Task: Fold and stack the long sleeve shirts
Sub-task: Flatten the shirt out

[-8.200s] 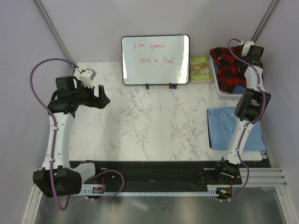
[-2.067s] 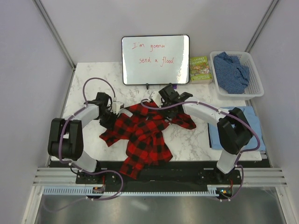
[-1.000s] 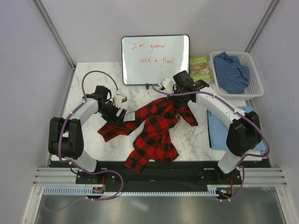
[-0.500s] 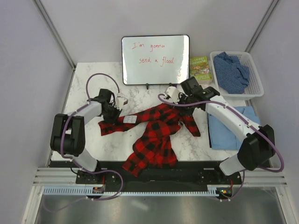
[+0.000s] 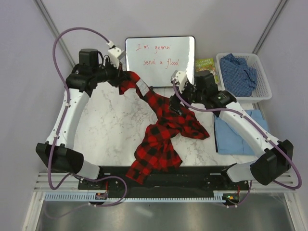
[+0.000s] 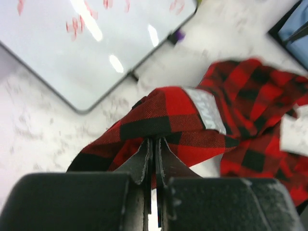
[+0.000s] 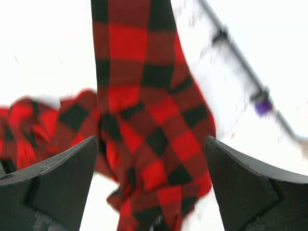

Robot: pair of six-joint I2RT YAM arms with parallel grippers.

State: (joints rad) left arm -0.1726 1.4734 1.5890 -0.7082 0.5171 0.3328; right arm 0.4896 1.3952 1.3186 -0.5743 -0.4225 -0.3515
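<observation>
Left gripper (image 6: 154, 151): clenched on one end of the flannel (image 5: 166, 125) and raised in front of the whiteboard's (image 5: 160, 60) left edge.
Right gripper (image 7: 150, 139): released, fingers spread wide, hovering above the middle of the flannel. Checked cloth shows between the fingers but neither pinches it.
Flannel: stretched from the left gripper on a slant down to the desk (image 5: 110, 130). The rest lies crumpled at mid-desk, with its lower end over the near edge. A white label (image 6: 209, 110) sits close to the pinched end.
Light blue shirt (image 5: 236, 134): flat on the right side of the desk, partly under the right arm, just beside the flannel's edge.
Speckled shirt (image 5: 238, 72): bunched in the white basket (image 5: 264, 82) at the far right corner.
Whiteboard: upright at the far edge, with red handwriting.
Book (image 5: 204, 63): between whiteboard and basket, partly hidden by the right arm.
</observation>
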